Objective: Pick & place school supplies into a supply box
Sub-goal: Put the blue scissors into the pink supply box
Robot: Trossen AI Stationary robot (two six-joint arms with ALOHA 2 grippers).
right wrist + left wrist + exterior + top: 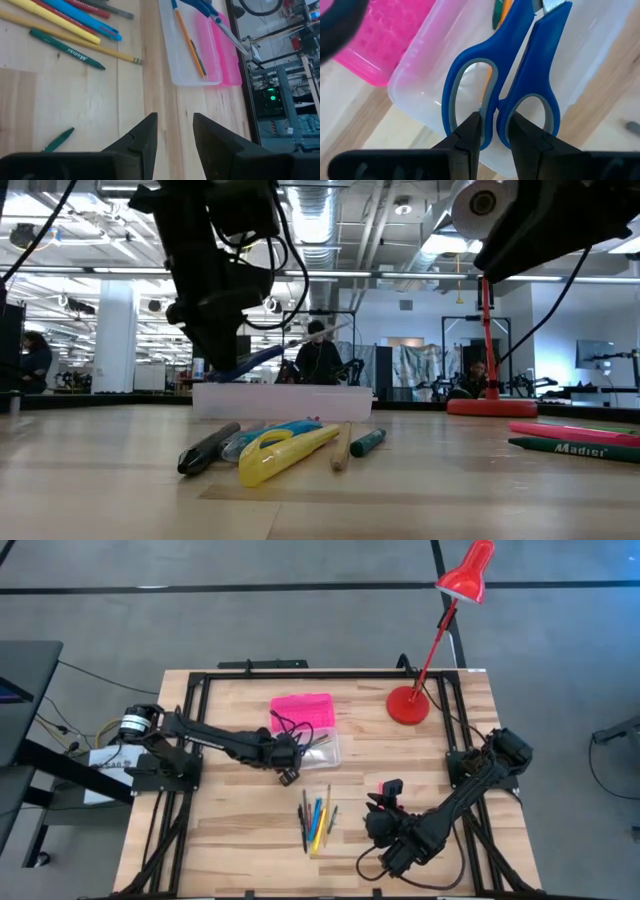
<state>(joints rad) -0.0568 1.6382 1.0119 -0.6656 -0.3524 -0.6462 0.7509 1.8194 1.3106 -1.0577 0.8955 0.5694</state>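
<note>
1. Left tool (492, 132) is clamped on the blue-handled scissors (507, 80), its two fingers pinching the handles where the loops meet. It hangs over the clear base of the supply box (318, 748) at the centre of the high view.
2. Right tool (174, 131) waits high over the wood at the lower right of the high view, fingers apart and holding nothing.
3. Done so far: an orange pencil (188, 42) and a darker pen already lie in the clear base. The scissors look about to join them but are not yet released.
4. Left to do: a cluster of pens and markers (318, 820) lies on the counter (240, 840) at lower centre of the high view. In the right wrist view it includes a yellow one (55, 20), a blue one, a green marker (66, 48), a pencil and a second green marker lying apart. By my reckoning the task is under half done.
5. Room: the pink lid (301, 710) lies open just above the base in the high view, so that side is closed off. The counter between box and cluster is bare. The red lamp base (407, 705) stands well apart at upper right.
</note>
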